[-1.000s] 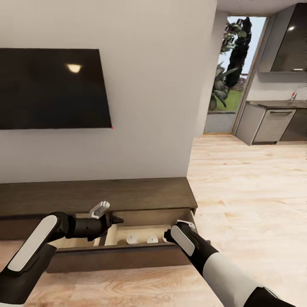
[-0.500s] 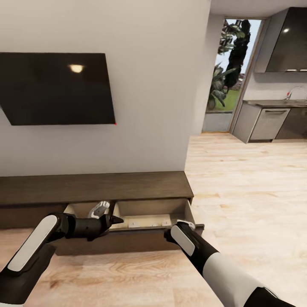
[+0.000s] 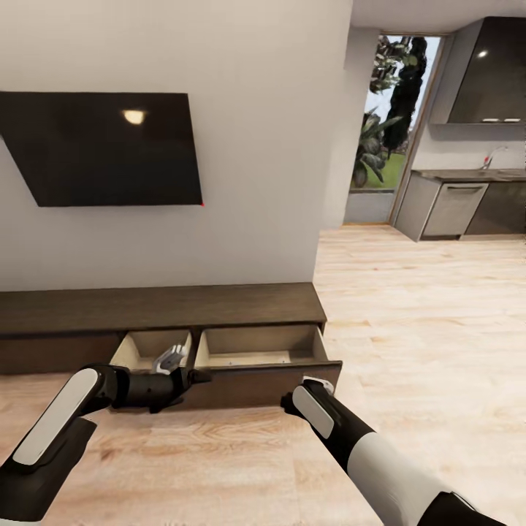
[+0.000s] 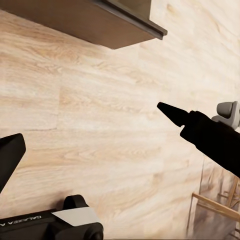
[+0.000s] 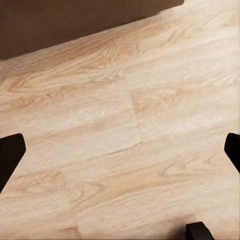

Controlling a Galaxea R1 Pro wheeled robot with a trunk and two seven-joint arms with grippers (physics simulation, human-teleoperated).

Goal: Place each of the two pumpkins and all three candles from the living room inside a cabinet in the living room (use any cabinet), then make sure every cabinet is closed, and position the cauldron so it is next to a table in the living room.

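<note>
The cabinet [image 3: 161, 307] stood against the wall below the television [image 3: 109, 150], its two right-end drawers pulled out. The left gripper [image 3: 179, 369] hung in front of those drawers, jaws spread wide and holding nothing. The right gripper [image 5: 120, 150], near the cabinet's right corner, was likewise spread apart above the floor [image 3: 424, 321].

The left arm [image 3: 58, 431] is clad in glossy black casing with a long, rounded white panel along its forearm. Its wrist narrows to a matte black cylinder, ending in the left claw [image 3: 179, 365], which has black pointed fingers, with a pale grey fitting on the wrist. The right arm [image 3: 380, 467] has a white sleeve-like shell, a black joint, and a rounded white panel just behind the right claw [image 3: 310, 381]. Small white lettering marks a black housing [image 4: 30, 222].
</note>
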